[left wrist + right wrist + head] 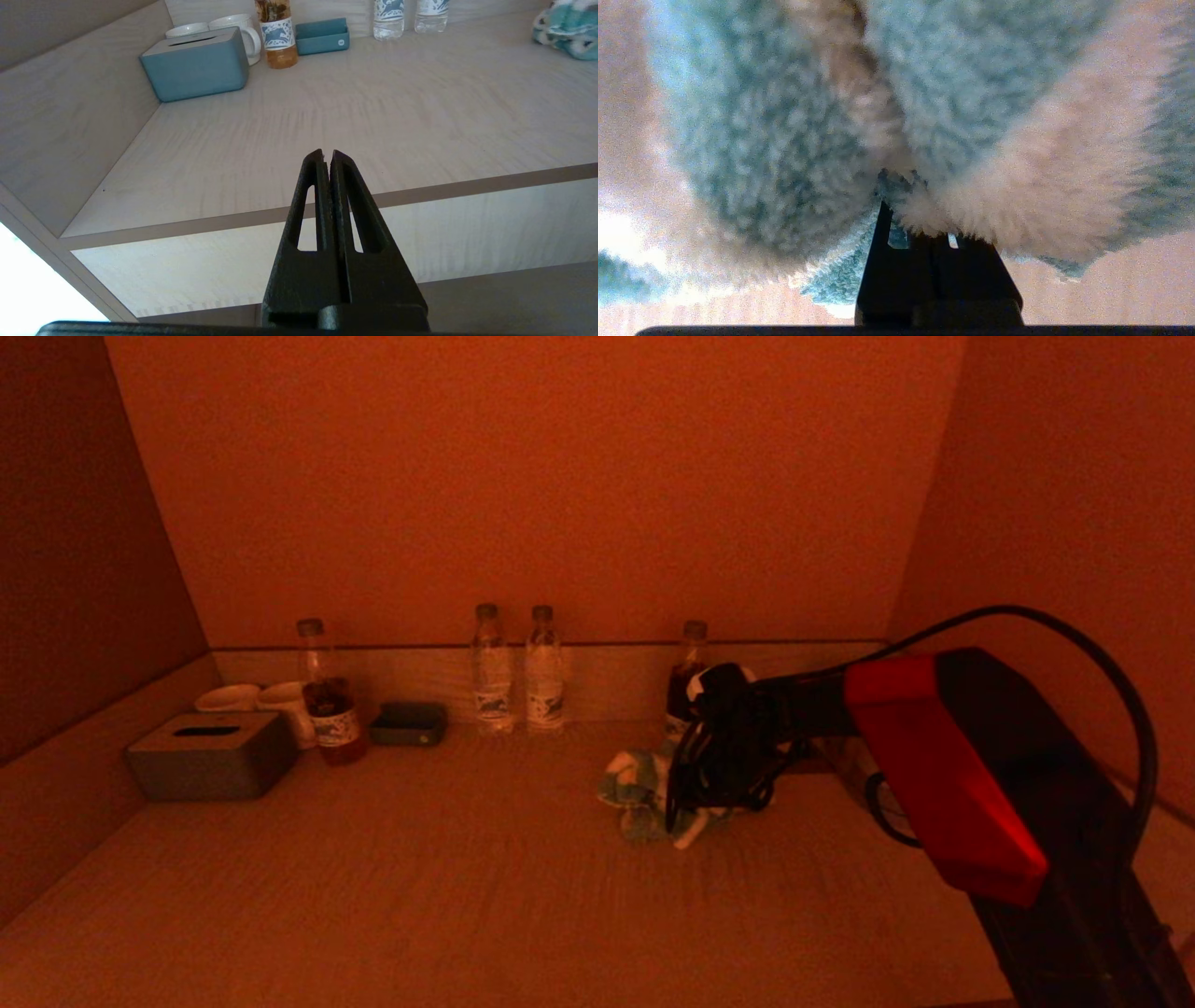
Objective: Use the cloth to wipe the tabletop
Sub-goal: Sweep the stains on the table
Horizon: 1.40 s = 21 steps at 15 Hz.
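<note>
The cloth (644,793), a fluffy green-and-white bunch, lies crumpled on the tabletop (448,896) right of centre, pinched in the right gripper (695,803). The left gripper (327,156) hangs before the table's front edge, fingers together.

No word, brand or number can be read anywhere. The clear plastic bottle of amber tea (276,32) wears a white paper label with a blue running-animal figure, but any lettering on it is too small to make out. The two clear plastic water bottles (387,16) carry the same sort of blue-and-white label, equally illegible. The small teal rectangular tray (322,36) has a tiny pale mark on its front wall, too small to read. The grey-blue tissue box (196,65) and the white ceramic mugs (236,25) show no printing.
</note>
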Motion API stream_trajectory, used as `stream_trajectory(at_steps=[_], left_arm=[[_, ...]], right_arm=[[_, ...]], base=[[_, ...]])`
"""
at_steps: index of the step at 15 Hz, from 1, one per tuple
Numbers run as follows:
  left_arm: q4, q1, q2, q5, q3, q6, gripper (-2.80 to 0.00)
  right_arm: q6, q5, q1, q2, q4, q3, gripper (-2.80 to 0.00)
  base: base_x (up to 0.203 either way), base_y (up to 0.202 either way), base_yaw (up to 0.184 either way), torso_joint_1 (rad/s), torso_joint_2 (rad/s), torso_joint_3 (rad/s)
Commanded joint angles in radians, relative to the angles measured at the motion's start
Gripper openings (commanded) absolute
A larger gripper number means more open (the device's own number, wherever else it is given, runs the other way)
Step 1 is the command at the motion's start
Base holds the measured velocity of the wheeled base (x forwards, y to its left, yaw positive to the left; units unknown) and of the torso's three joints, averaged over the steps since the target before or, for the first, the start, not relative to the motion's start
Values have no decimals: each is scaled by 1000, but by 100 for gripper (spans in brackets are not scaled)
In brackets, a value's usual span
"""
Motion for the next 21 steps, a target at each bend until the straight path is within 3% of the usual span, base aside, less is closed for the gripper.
stream_trajectory(at_steps=[1,5,8,11,14,17,21], left_arm=[[0,0,0,-1,0,1,-280],[0,0,0,-1,0,1,-280],[0,-1,0,-1,0,1,-280],[0,0,0,-1,0,1,-280],[0,0,0,-1,0,1,-280],[0,0,0,0,0,1,-280],[0,-1,0,-1,0,1,-280]], right_arm=[[2,4,14,17,4,-9,-280],[84,8,45,-33,20,5,-280],[81,51,46,-97,26,80,-280],[75,150,47,-210,24,216,-280],[16,191,46,-290,26,353,-280],[-54,185,-23,-391,22,500,-280],[-64,187,-220,-413,6,492,-280]], base=[[0,0,0,0,0,0],[0,0,0,0,0,0],[0,0,0,0,0,0],[0,0,0,0,0,0],[0,0,0,0,0,0],[0,0,0,0,0,0],[0,0,0,0,0,0]])
